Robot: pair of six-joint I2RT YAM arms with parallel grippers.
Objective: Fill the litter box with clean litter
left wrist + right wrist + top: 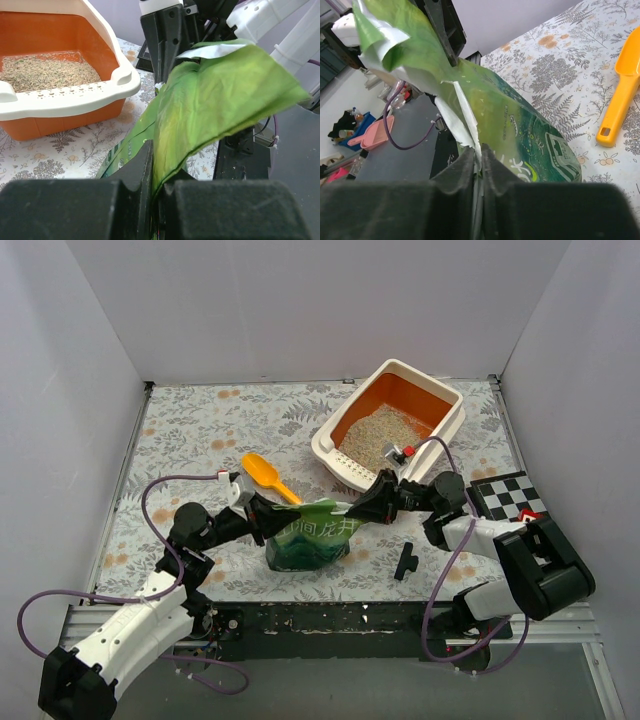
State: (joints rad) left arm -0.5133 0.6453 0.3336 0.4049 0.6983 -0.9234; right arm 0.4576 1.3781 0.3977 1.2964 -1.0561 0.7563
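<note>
The litter box stands at the back right, cream outside and orange inside, with clean litter spread over its floor; it also shows in the left wrist view with the litter. A green litter bag stands at the front centre. My left gripper is shut on the bag's left top edge. My right gripper is shut on the bag's right top edge. Both hold the bag's top stretched between them.
An orange scoop lies on the floral mat left of the box, also in the right wrist view. A checkerboard tile lies at the right. A small black part lies near the front edge. White walls enclose the table.
</note>
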